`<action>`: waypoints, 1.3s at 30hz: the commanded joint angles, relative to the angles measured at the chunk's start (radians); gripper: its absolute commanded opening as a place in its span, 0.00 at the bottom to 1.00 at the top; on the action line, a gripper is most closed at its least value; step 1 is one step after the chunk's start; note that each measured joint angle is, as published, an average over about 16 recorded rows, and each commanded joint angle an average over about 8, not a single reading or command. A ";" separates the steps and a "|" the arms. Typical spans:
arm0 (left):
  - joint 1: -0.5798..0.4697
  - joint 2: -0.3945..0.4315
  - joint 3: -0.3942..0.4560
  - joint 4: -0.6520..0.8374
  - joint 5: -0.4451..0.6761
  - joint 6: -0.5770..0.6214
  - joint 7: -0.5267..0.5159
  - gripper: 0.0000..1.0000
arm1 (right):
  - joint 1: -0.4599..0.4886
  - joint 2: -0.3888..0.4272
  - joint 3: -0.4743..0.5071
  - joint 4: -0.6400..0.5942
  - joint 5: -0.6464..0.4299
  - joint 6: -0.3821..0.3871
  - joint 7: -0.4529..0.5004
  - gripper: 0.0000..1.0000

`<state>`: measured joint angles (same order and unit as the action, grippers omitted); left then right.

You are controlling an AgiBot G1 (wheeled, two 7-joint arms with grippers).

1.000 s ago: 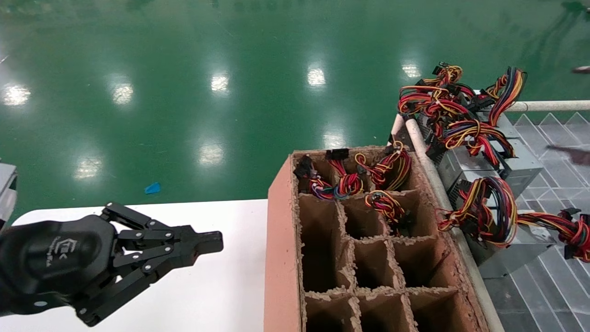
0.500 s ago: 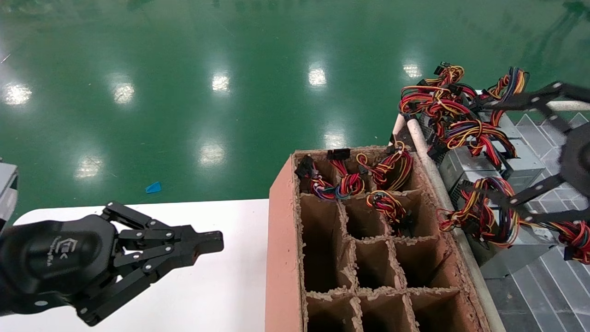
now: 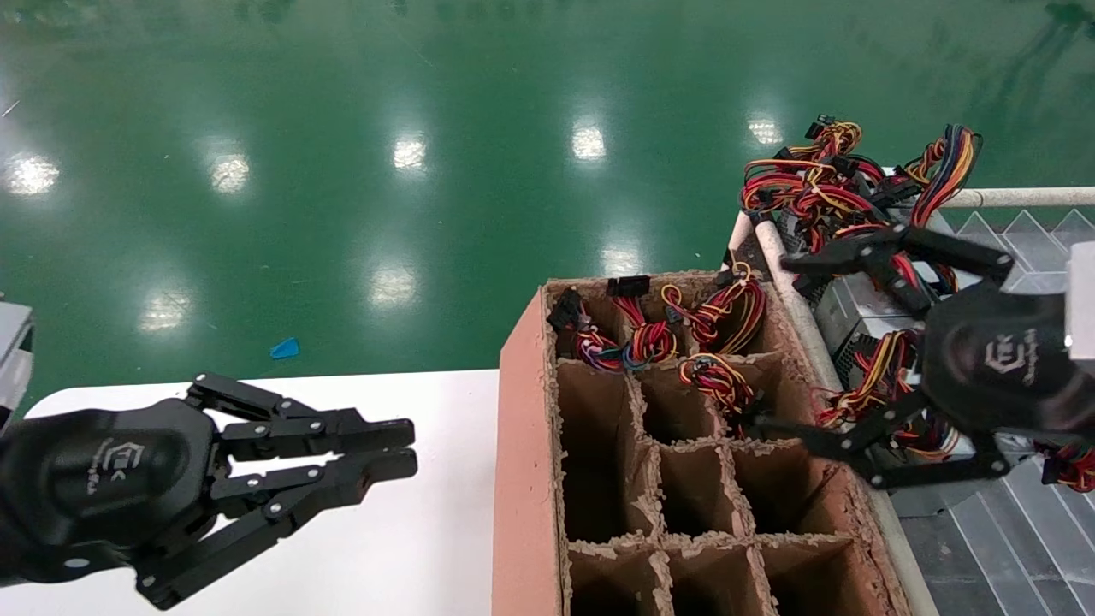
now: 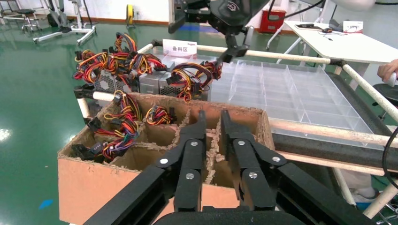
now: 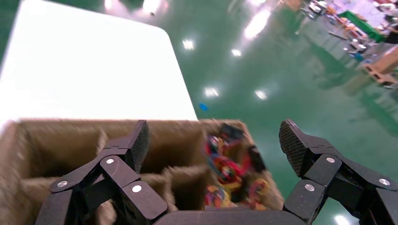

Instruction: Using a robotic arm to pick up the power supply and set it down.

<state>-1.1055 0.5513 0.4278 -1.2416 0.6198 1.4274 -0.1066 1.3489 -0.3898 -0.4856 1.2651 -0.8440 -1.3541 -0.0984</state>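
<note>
right wrist cam shows the black link-fingered right gripper (image 5: 213, 140) gaping wide, empty, over the brown cardboard divided box (image 5: 70, 136); it's swung in since, black left gripper (image 3: 393, 451) cracked slightly open

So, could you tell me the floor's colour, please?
Glossy green floor, best in the head view.

Glossy green floor (image 3: 342, 128) with white light spots across the upper frame. Brown cardboard divided box (image 3: 522, 445) at lower centre. Red, yellow and black wire bundles (image 3: 821, 184) over light grey metal boxes (image 3: 855, 312), upper right. White tabletop (image 3: 428, 547) lower left.
</note>
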 commanded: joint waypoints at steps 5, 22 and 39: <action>0.000 0.000 0.000 0.000 0.000 0.000 0.000 1.00 | -0.063 -0.051 0.048 0.004 0.026 -0.033 0.066 1.00; 0.000 0.000 0.000 0.000 0.000 0.000 0.000 1.00 | -0.242 -0.195 0.182 0.017 0.100 -0.125 0.252 1.00; 0.000 0.000 0.000 0.000 0.000 0.000 0.000 1.00 | -0.287 -0.231 0.216 0.020 0.119 -0.147 0.293 1.00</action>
<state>-1.1052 0.5513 0.4278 -1.2413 0.6198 1.4271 -0.1065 1.0611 -0.6212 -0.2695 1.2849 -0.7249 -1.5011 0.1952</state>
